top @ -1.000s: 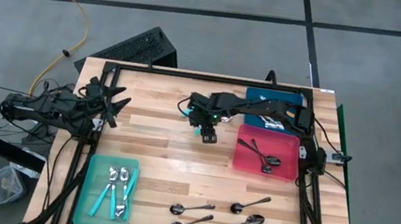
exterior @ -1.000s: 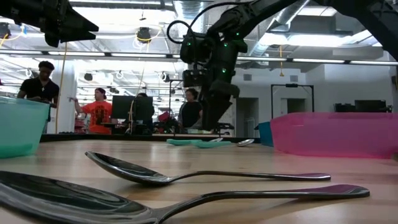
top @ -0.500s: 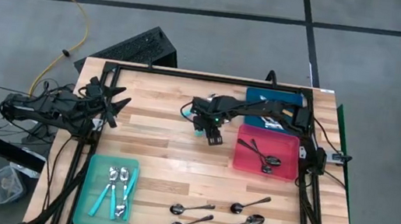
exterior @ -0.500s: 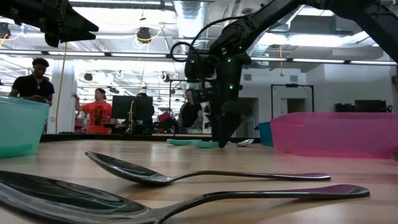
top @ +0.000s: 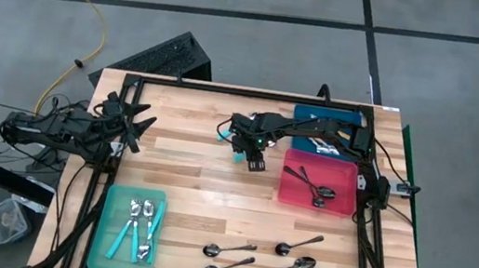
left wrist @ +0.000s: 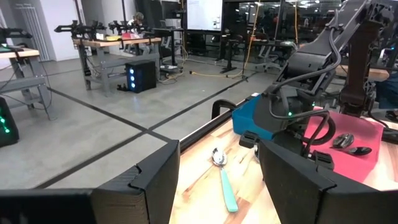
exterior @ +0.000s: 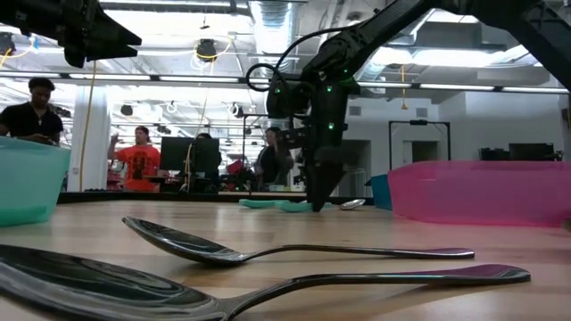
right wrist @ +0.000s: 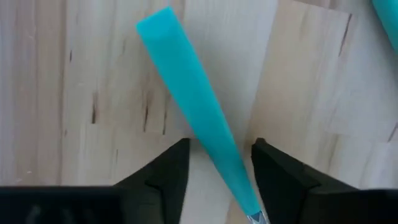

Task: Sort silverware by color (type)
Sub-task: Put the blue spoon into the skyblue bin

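Your right gripper [top: 252,161] comes down to the table since a second ago; its fingers [right wrist: 163,175] now stand on both sides of a teal spoon handle [right wrist: 189,121] and begin to close. A person [exterior: 31,109] behind moves a little left.

no legible text, no labels, brands, numbers or signs in any view
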Controlling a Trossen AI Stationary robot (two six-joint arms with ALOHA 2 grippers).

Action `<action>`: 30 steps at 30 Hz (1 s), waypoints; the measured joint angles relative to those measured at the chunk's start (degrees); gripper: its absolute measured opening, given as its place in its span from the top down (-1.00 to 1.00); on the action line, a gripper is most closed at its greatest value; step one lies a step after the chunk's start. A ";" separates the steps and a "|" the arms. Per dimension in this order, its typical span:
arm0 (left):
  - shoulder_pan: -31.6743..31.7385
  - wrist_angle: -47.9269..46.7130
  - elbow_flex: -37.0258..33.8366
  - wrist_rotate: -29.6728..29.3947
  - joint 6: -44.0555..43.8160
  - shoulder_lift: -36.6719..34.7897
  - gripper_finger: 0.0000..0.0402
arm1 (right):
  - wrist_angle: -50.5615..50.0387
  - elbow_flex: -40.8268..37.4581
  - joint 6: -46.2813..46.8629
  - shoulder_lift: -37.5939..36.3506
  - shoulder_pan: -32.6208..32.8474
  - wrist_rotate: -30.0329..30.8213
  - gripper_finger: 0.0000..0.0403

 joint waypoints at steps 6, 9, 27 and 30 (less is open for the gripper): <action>0.00 0.00 0.00 0.00 0.00 0.00 -0.02 | 1.32 0.00 2.42 0.00 -0.15 0.39 0.51; 0.00 0.00 0.00 0.00 0.00 0.00 -0.02 | 1.53 0.00 2.84 0.00 -0.36 0.38 0.63; 0.00 0.00 0.00 0.00 0.00 0.00 -0.02 | 9.13 0.00 6.46 0.00 4.11 -0.07 0.62; 0.00 0.00 0.00 0.00 -0.02 0.00 -0.02 | 11.60 0.02 7.44 0.00 5.88 -0.09 0.62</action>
